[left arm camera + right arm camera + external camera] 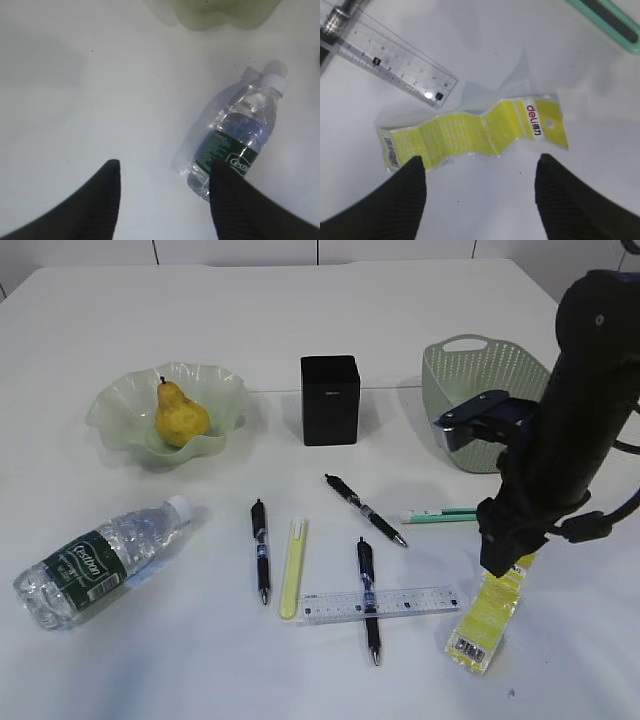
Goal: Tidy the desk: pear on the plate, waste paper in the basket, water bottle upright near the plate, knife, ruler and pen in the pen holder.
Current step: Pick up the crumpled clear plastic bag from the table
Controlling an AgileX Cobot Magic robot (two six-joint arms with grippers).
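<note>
On my right wrist feed the right end effector [479, 175] hung with its two dark fingers [405, 190] spread wide, gripping nothing; the waste paper [475, 132] lay flat on the desk [300, 340] just beyond the fingertips, framed between them but not touching either — a crumpled yellow strip with a barcode at one end and a red-lettered label at the other. The clear ruler [395, 55] sat just beside it at an angle, and a mint-green knife [612, 25] crossed the far corner of that feed. From the exterior camera the right arm stood over the waste paper [487, 618], in front of the green basket [480, 390]. The left end effector [164, 172] was likewise spread, holding nothing; the water bottle [240, 140] lay on its side ahead of it, and the right-hand finger overlapped the bottle's base in the picture, though I could not tell whether they touched. Elsewhere the pear [180, 415] sat on the plate [110, 405], the black pen holder [330, 400] stood between plate and basket, and three dark pens — one of them [369, 595] lying across the ruler — were scattered on the desk beside a pale yellow stick [293, 567].
</note>
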